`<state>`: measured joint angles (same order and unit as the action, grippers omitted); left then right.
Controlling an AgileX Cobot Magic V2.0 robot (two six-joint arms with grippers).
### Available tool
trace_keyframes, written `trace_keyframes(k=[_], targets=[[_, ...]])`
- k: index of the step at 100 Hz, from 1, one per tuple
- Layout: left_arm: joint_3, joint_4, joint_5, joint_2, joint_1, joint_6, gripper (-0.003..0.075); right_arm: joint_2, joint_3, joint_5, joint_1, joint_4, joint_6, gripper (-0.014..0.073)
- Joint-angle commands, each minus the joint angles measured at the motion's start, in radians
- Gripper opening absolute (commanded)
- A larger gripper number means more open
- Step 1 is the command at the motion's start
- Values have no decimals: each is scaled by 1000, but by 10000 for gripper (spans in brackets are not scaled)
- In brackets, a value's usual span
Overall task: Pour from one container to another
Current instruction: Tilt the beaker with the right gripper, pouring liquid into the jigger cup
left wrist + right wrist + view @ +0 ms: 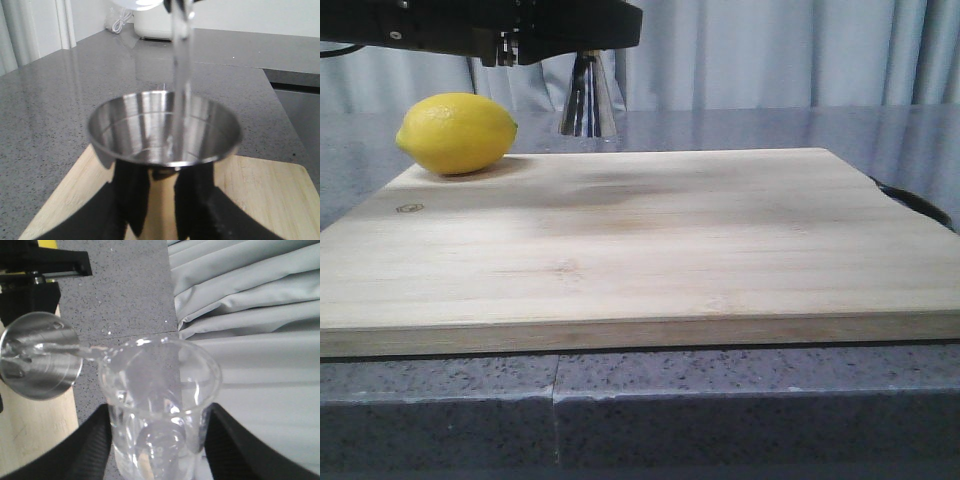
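Streaming clear liquid, right hand [157, 450] grips beaker [160, 405]; left hand [155, 210] grips shiny jigger [162, 130].

**Lemon on a board, curtain behind**

A bright yellow oval lemon [457, 133] rests on the far left corner of a pale rectangular wooden cutting board [650, 240]. The board lies on a speckled grey stone countertop [740, 400]. Pale grey pleated curtains [790, 50] hang behind. A white appliance [152, 22] sits at the counter's far edge.

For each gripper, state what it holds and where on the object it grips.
Left gripper holds the steel jigger around its narrow waist. Right gripper holds the glass beaker by its side walls.
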<state>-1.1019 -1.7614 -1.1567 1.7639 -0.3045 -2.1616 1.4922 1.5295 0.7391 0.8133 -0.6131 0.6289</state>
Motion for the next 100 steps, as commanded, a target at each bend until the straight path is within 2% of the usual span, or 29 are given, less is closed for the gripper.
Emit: trace_keyframes(k=[1, 67, 100], targets=[[-28, -89, -100, -51, -8, 8, 179, -36, 37, -52, 8, -52, 19, 311], [-28, -89, -100, -51, -8, 8, 179, -36, 37, -47, 17, -156, 24, 311], [-28, -89, -100, -51, -8, 8, 179, -36, 37, -47, 17, -162, 64, 311]])
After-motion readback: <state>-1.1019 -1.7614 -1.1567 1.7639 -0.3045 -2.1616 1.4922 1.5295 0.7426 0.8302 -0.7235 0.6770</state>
